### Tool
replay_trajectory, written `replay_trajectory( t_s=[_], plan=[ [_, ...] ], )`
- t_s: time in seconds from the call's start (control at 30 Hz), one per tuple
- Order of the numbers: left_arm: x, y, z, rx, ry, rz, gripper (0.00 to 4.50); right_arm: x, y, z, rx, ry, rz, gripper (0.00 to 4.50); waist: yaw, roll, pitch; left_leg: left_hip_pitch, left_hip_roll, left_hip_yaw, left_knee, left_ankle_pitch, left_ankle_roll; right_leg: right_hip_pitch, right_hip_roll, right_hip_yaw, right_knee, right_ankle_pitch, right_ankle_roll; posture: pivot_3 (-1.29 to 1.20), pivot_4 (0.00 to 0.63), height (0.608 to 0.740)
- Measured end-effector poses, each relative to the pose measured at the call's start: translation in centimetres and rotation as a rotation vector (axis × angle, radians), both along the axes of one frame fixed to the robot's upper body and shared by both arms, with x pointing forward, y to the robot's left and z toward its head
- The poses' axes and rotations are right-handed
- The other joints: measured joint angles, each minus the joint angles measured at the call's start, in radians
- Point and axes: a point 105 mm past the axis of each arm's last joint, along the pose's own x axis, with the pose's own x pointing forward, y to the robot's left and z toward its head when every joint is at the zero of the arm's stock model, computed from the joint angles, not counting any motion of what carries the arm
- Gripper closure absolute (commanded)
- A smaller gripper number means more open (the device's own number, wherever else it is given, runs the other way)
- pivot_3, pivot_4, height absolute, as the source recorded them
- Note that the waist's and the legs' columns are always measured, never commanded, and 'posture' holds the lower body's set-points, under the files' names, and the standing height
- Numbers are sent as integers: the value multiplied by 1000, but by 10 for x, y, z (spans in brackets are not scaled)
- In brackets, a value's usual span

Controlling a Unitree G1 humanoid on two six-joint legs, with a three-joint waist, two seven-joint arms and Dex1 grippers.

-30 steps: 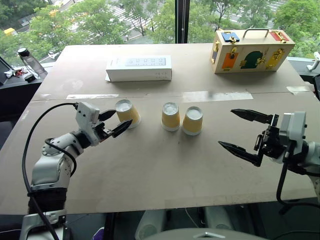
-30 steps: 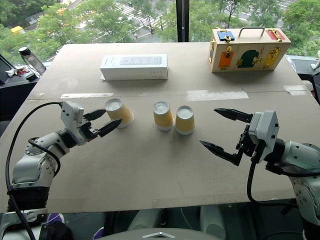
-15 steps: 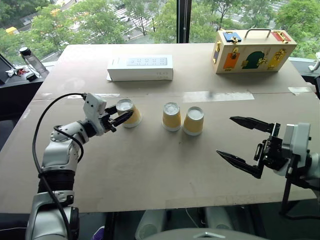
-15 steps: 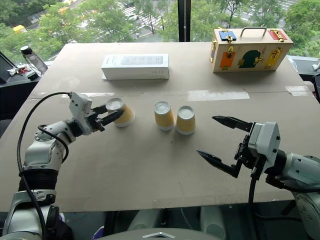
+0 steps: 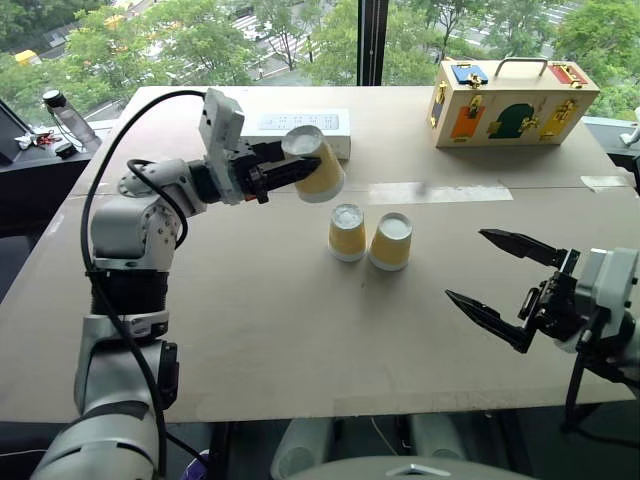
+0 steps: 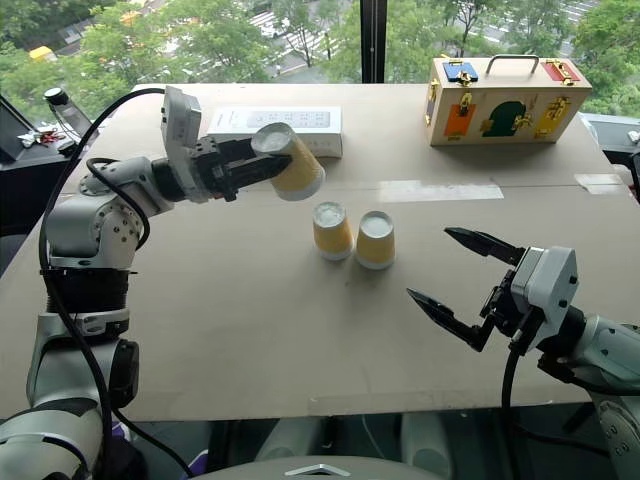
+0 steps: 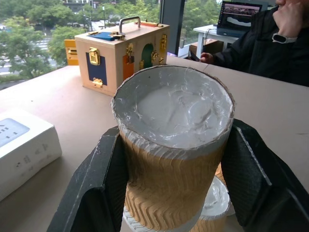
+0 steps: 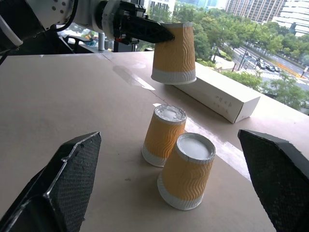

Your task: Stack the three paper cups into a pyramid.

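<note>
Left hand point(image 5: 285, 172): closed on one paper cup, a black finger point(image 7: 96, 188) pressed on each side of its ribbed wall; it holds the cup up off the surface, in front of the white box.
Held cup point(image 5: 314, 165): upside down, white base up, tilted a little; it hangs above and just behind the other two cups, clear of both.
Standing cups: two, both upside down on the surface near its middle. The left cup point(image 5: 346, 232) and the right cup point(image 5: 390, 241) sit side by side, close enough at their rims that I cannot tell whether they touch.
Right hand point(image 5: 505, 286): fingers spread wide with nothing between them, low over the surface and well to the right of the standing cups.
Surface point(image 5: 300, 340): a tan board with strips of clear tape across it.
White box point(image 6: 235, 120): long and flat, lying at the far side behind the held cup.
Wooden case point(image 5: 512, 100): with handle, coloured panels and latches, at the far right corner.
Bottle point(image 5: 66, 122): at the far left edge.
Person point(image 7: 270, 38): in a dark sleeve, seated beyond the surface, seen in the left wrist view.
</note>
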Motion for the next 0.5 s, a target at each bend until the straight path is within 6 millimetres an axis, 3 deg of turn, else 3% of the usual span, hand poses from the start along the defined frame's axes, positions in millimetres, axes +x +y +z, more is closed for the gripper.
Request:
replay_trajectory(
  t_s=[0.17, 0.5],
  plan=[
    [-3, -33, 0, 32, 26, -111, 2349, -3, -12, -4, 10, 9, -72, 0, -15, 0, 0, 0, 1, 0, 0, 0, 1, 0, 1, 0, 1, 0, 0, 0, 150, 740],
    [-3, -48, -21, 137, 26, -176, 2349, -20, -34, -14, -1, 43, -191, 0, -17, 0, 0, 1, 1, 1, 1, -1, 2, 0, 1, 2, 1, 0, 0, 0, 150, 740]
  ],
)
